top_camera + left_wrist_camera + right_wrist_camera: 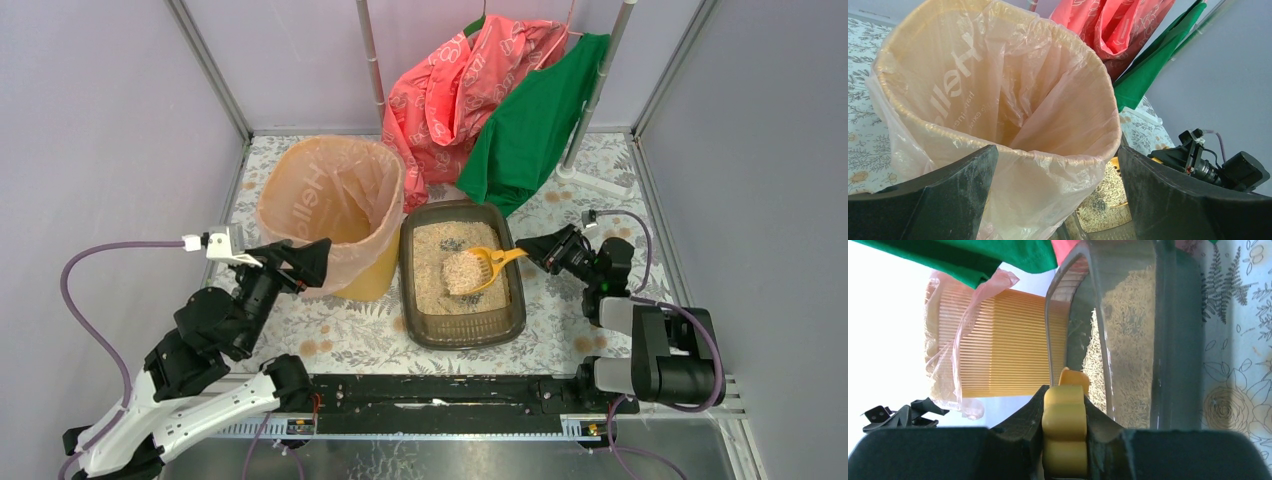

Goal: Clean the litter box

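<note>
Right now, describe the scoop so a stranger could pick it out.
Find the shallow dark grey plastic litter box of beige granules mid-table, right of the tall yellow bin. In it is a yellow plastic scoop heaped with litter, handle clamped in the right gripper; nothing else in the tray is yellow.

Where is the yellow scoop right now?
In the top view, the scoop sits over the litter box, right of the bin, its handle in the right pincer.
</note>
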